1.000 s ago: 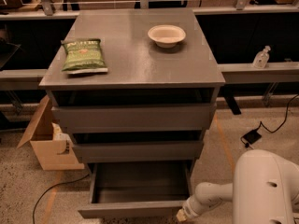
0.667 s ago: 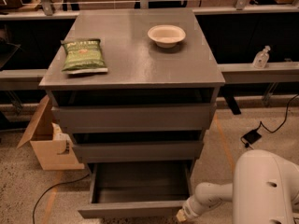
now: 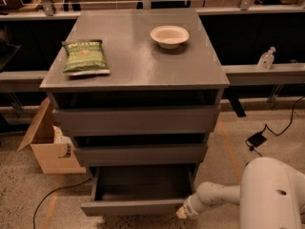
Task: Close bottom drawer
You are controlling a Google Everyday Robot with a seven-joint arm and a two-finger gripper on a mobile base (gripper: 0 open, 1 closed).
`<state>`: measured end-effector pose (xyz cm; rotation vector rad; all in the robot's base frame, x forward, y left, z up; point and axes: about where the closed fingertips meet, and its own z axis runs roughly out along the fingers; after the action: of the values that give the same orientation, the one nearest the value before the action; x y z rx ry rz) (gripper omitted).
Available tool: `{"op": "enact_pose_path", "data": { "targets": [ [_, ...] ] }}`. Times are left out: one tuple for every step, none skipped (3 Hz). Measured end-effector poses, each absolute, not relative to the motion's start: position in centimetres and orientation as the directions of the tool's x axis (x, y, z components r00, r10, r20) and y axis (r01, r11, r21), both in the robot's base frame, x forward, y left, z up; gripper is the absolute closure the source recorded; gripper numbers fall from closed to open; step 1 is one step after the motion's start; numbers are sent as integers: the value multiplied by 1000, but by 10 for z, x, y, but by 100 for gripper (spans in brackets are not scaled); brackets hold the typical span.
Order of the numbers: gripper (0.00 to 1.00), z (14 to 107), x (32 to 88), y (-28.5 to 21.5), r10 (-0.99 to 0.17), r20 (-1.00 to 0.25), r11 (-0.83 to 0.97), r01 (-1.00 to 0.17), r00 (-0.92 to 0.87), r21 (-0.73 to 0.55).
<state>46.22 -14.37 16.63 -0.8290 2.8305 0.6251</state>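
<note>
Bottom drawer (image 3: 136, 207) open — arm (image 3: 218, 195) low, jaws at its front's right corner.

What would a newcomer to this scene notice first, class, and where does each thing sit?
The bottom drawer stands pulled out at the foot of the grey cabinet. The gripper sits at the drawer's front right corner, on a white arm coming in from the lower right. On the cabinet's top lie a green snack bag at the left and a white bowl toward the back right.

No legible text anywhere; claw (image 3: 183, 213) at front corner of bottom drawer (image 3: 133, 207).
</note>
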Motion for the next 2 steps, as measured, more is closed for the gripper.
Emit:
{"op": "enact_pose_path", "data": {
  "targets": [
    [100,172,496,-132,-497,-358,734,-603,-790,311],
    [100,183,524,-121,-500,-466,723,-648,-730,239]
  ]
}}
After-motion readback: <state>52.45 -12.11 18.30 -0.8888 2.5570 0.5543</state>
